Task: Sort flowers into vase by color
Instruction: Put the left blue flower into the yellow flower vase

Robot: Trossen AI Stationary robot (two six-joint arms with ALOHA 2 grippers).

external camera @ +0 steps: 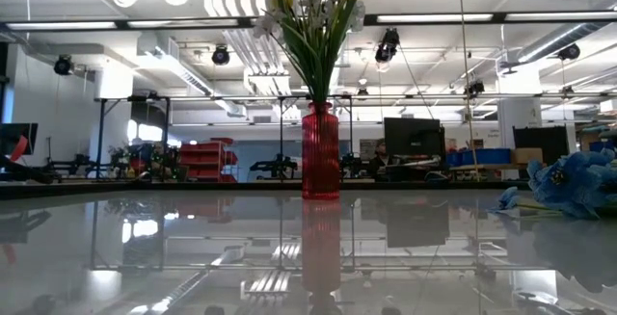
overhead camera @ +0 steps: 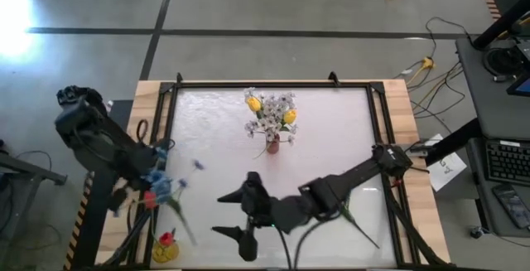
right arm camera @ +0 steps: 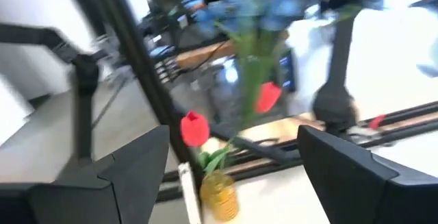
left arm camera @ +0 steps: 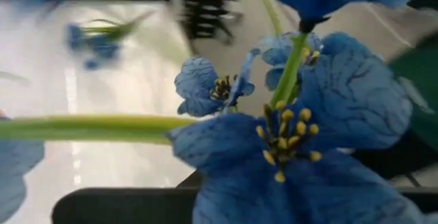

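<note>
My left tool [overhead camera: 157, 176], at the left edge of the high view, is clamped on a spray of blue flowers [overhead camera: 159, 181]; the left wrist view is filled with their petals and a green stem. My right tool [overhead camera: 240, 217], at lower centre, has its fingers spread apart and holds nothing.

Risks from here:
- The grip appears to sit near the blooms, not low on the stem. The spray could pivot or slip during transport.
- The two arms work close together at the lower left. A careless sweep by either one could cause contact.
- The yellow vase [overhead camera: 165, 251] at the lower left corner looks small and light. A trailing stem could tip it.

Containers:
- The red vase [overhead camera: 272, 146], upper centre of the surface [overhead camera: 331, 138], stands upright and holds white blossoms [overhead camera: 273, 115] with yellow tulips [overhead camera: 254, 103].
- The yellow vase holds a red tulip [overhead camera: 166, 238].
- A loose blue bloom [overhead camera: 198, 165] lies near my right arm.
</note>
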